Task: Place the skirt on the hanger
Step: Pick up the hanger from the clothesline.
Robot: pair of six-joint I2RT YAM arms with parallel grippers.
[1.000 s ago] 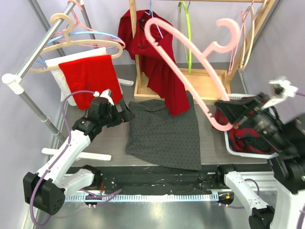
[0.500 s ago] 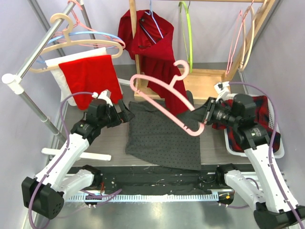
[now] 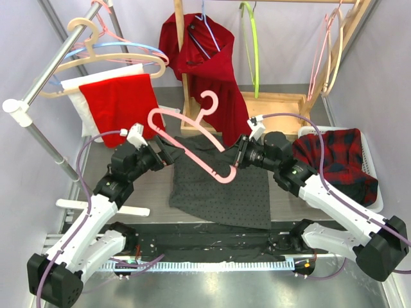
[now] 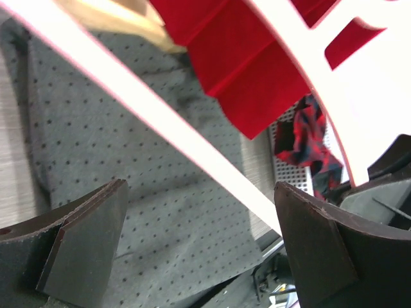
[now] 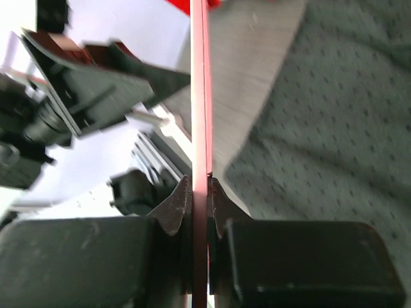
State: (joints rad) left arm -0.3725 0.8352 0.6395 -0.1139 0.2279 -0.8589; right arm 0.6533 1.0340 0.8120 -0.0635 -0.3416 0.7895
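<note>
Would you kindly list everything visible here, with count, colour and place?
skirt: one, dotted dark grey, flat on the table centre
pink hanger: one, pink, held over the skirt
wooden rack: one, pale wood, back centre
red garment: one, red, hanging on the wooden rack
green hanger: one, green, hanging at the rack
metal rail: one, grey, far left
red cloth: one, red, hanging at the metal rail
basket: one, white, right, holding a plaid garment
left gripper: one, black, jaws open, near the skirt's left edge
right gripper: one, black, jaws shut on the pink hanger
</note>
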